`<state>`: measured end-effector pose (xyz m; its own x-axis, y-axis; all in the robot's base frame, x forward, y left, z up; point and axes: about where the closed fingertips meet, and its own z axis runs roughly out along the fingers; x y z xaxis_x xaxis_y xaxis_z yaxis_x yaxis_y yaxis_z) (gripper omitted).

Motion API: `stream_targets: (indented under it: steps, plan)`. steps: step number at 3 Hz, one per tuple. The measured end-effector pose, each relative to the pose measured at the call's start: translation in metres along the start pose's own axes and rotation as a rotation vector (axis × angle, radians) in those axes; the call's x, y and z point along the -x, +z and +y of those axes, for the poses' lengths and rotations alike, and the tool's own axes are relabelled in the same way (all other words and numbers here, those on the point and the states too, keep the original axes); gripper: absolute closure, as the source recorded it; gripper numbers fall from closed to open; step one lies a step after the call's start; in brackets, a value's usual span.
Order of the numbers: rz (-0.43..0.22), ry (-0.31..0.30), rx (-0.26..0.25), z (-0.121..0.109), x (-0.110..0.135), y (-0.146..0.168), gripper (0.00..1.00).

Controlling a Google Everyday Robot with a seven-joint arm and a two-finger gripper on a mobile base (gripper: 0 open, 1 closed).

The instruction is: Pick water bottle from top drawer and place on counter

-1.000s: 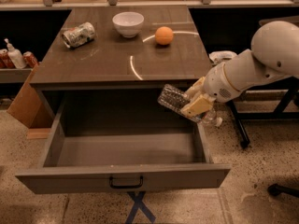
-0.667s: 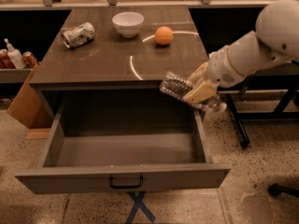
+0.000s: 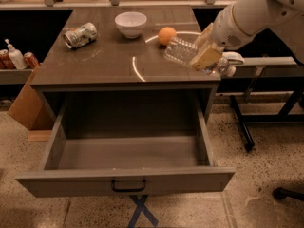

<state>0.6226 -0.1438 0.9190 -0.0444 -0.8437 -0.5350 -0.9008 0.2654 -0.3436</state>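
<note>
My gripper [image 3: 205, 56] is shut on the water bottle [image 3: 183, 51], a clear ribbed plastic bottle held lying on its side, base pointing left, above the right edge of the counter [image 3: 104, 63]. Its white cap end [image 3: 229, 71] sticks out past the counter's right side. The bottle is off the surface. The top drawer [image 3: 126, 182] is pulled fully open below, with its black handle [image 3: 128, 186] at the front middle; its inside shows nothing in it.
On the counter stand a white bowl [image 3: 130, 23], an orange [image 3: 166, 35] and a crushed silver can [image 3: 80, 34]. A white pump bottle [image 3: 15, 57] and red cans sit on the left shelf. A cardboard box [image 3: 26, 103] stands at left, a black frame at right.
My gripper has lifted the water bottle up and back from beside the drawer's right edge to above the counter's right edge.
</note>
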Motion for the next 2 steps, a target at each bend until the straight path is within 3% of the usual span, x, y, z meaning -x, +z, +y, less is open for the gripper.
stream_targets:
  steps: [2]
  plan:
    - [0.011, -0.016, -0.029, -0.062, 0.028, 0.052, 1.0]
